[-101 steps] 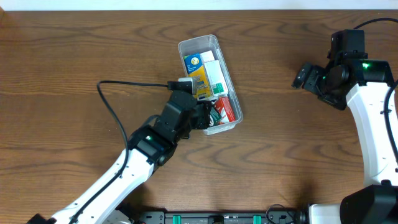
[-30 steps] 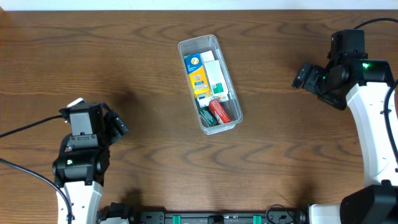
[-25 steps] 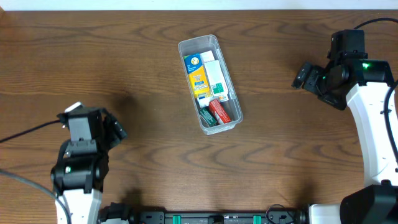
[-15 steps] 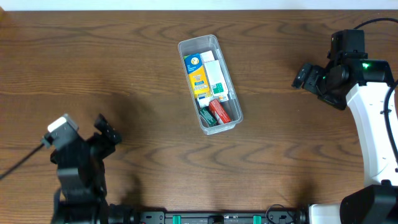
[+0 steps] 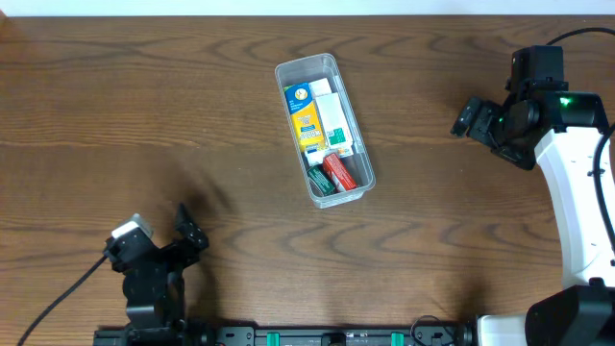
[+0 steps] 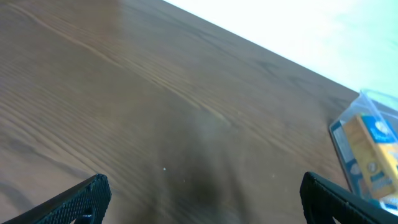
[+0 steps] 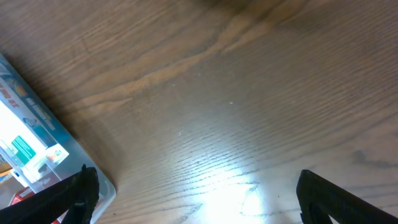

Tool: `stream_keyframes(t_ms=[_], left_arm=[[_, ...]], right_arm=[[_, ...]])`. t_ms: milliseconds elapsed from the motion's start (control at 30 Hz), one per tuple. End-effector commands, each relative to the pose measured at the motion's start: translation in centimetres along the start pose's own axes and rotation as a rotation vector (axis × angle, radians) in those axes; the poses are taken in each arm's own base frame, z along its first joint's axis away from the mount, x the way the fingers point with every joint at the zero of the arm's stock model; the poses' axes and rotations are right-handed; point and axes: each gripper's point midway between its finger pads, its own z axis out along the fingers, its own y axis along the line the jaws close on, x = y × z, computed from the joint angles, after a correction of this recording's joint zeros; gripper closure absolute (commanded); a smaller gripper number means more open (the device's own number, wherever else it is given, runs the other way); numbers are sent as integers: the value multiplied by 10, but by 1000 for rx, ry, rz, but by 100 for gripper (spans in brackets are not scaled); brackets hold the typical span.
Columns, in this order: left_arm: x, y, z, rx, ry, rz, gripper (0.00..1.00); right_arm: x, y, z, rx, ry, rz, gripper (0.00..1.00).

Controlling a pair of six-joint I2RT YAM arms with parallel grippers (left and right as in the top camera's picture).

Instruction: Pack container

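Note:
The container [image 5: 307,73], a long clear bin, lies at the table's middle. It holds several small boxes: a blue and yellow one [image 5: 303,113], a white and green one [image 5: 332,117], a red one [image 5: 339,171] and a green one [image 5: 319,183]. My left gripper [image 5: 191,229] is far off at the near left edge, open, with nothing between its fingers. The left wrist view shows bare wood between its fingers [image 6: 84,198] and the container's rim [image 6: 373,96] at the right edge. My right gripper [image 5: 464,117] hangs open to the container's right; its wrist view shows the container's corner [image 7: 93,180].
Brown wooden tabletop [image 5: 144,115] all round the container. The white right arm [image 5: 577,192] runs along the right side. A black cable [image 5: 67,288] trails from the left arm at the near left edge.
My left arm has drawn back from beside the container to the near left edge of the table, its jaws now opened wide. The right arm and the container have not moved.

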Motion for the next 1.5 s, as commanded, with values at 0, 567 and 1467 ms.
stream_keyframes(t_ms=[0,567,1467], left_arm=[[9,-2,4,24,2,15,2],[35,6,15,0,54,29,2],[35,6,15,0,54,29,2]], right_arm=[[-2,-1,-3,-4,-10,13,1],[-2,-1,-3,-4,-10,13,1],[-14,-21,-13,111,-93,-67,1]])
